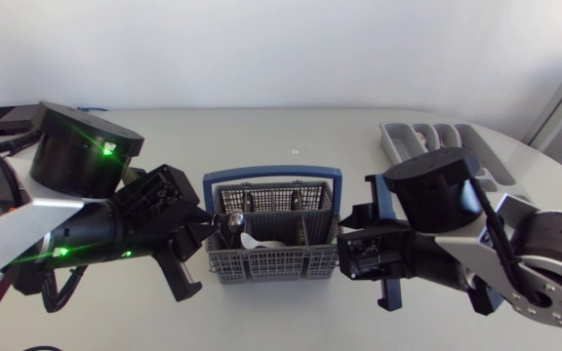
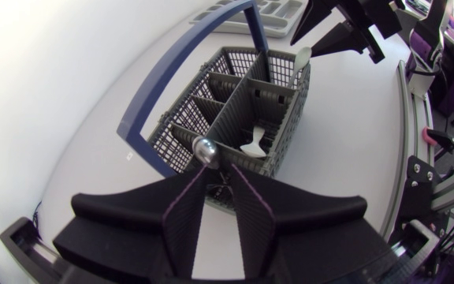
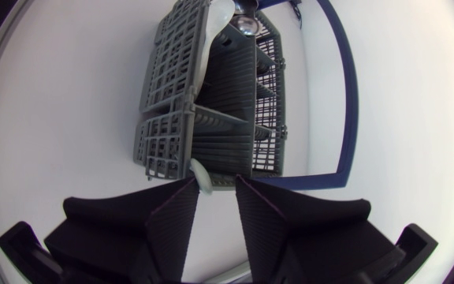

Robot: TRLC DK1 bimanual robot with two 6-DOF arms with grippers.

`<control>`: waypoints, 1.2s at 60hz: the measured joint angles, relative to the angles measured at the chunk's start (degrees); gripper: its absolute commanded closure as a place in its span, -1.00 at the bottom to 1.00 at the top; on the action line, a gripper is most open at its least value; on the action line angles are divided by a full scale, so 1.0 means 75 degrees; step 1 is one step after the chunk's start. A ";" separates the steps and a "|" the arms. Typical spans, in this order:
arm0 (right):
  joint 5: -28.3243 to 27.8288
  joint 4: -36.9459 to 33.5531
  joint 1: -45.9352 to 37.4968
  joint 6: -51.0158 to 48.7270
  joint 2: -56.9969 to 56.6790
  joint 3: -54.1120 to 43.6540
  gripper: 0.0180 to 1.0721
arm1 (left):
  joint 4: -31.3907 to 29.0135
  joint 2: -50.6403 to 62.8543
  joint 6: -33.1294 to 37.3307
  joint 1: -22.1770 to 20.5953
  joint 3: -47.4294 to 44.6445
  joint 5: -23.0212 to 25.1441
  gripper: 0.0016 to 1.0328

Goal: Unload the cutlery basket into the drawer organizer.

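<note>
The grey cutlery basket with a blue handle stands mid-table between my arms. My left gripper is at its left end, fingers a little apart; a shiny metal utensil end pokes up just past the fingertips. A white spoon lies inside. My right gripper is at the other end, fingers a little apart. A white utensil tip sits between them against one finger. The grey drawer organizer lies at the back right.
My left arm and right arm fill the table to either side of the basket. In the left wrist view my right gripper hangs past the basket's far end. Bare table lies behind the basket.
</note>
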 measured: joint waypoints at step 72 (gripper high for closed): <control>0.0347 -0.2334 0.1035 0.1058 -0.2084 0.1189 0.89 | 0.0233 0.0017 -0.0032 -0.0938 0.0082 0.0201 -0.38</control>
